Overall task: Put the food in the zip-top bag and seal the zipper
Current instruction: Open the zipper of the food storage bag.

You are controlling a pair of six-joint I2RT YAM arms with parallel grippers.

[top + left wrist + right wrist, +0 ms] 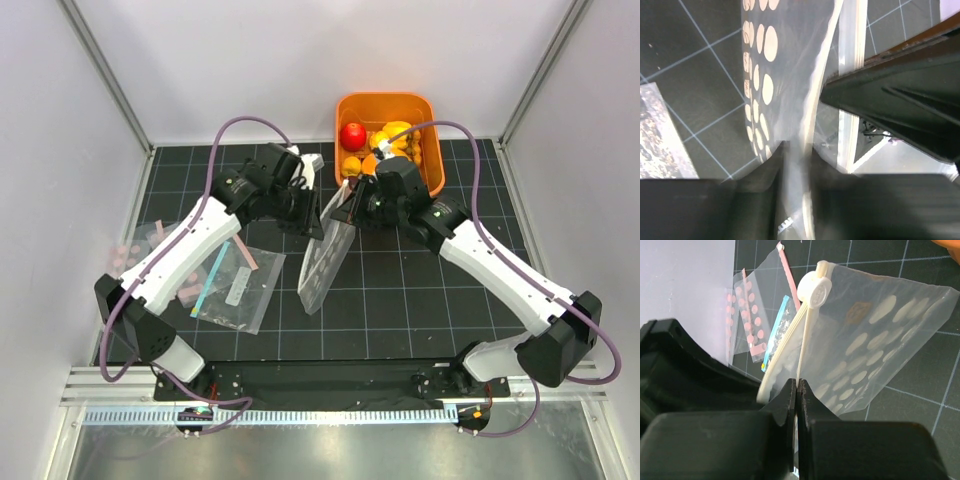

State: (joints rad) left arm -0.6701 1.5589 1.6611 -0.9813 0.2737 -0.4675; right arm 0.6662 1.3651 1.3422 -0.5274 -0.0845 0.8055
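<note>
Hanging between both arms, the dotted zip-top bag (325, 262) slants mouth-up toward the food (385, 145) in the orange basket (385, 97), nearest the right arm. The right claw (796, 385) pinches the zipper (795, 335); the left claw (795, 150) sits narrow around the film, grip unclear.

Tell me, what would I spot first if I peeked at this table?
Probably the bright orange basket at the far edge, full of toy fruit, with a red apple on its left side. Next, the dotted clear bag held up mid-table between the two arms, its edge pinched in the right pincer.
</note>
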